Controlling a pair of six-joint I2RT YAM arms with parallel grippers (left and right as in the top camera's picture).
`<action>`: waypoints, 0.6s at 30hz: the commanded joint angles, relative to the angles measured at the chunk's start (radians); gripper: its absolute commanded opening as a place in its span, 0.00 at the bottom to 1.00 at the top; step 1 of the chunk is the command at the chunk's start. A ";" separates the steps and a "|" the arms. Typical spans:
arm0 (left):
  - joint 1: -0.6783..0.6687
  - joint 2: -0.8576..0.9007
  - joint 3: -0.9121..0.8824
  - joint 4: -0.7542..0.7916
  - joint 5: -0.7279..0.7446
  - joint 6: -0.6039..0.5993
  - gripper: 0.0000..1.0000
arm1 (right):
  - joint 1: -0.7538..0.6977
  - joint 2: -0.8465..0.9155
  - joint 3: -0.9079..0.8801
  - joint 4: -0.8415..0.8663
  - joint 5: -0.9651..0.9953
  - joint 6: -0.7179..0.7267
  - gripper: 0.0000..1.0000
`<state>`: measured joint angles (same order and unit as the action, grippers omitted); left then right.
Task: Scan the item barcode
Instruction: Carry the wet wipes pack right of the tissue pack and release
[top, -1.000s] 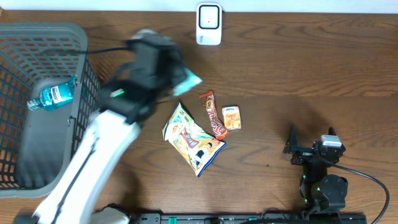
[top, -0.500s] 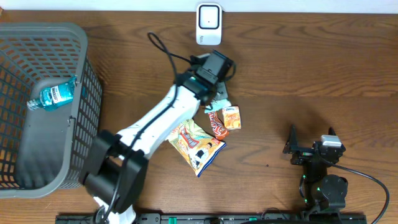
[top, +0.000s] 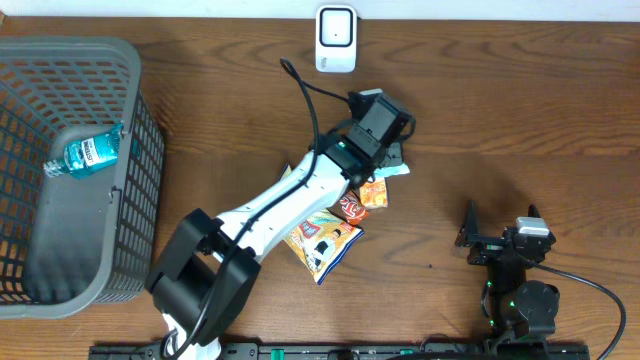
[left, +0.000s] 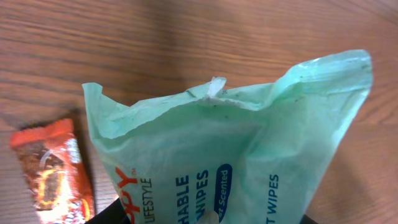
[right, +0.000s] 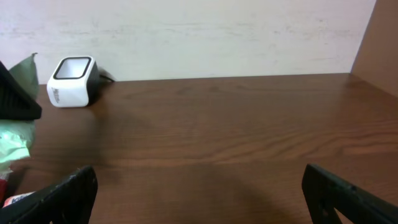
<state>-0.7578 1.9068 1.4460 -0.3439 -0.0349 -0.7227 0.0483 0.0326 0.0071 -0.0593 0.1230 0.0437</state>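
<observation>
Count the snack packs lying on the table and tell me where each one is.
3. Chip bag near the table's middle, partly under the left arm; red bar at its upper right; orange pack right beside the bar. The arm may hide more.

green wipes pack, printed "LIFESTYLE", "WIPES", "Scented"

We've got the mint-green wipes pack pinched in the left gripper above the desk, crinkled top seam up, dark blue lettering running sideways. Our white barcode scanner stands upright at the far edge, apart from it.
</observation>
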 joint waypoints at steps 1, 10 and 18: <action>-0.034 0.064 0.002 0.019 -0.006 0.032 0.44 | 0.004 0.000 -0.002 -0.004 -0.002 -0.008 0.99; -0.080 0.189 0.002 0.076 0.015 0.031 0.45 | 0.004 0.000 -0.002 -0.004 -0.002 -0.008 0.99; -0.079 0.192 0.002 0.029 0.022 0.028 0.44 | 0.004 0.000 -0.002 -0.004 -0.002 -0.008 0.99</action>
<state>-0.8387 2.1036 1.4460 -0.2916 -0.0097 -0.7055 0.0483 0.0326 0.0071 -0.0593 0.1230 0.0437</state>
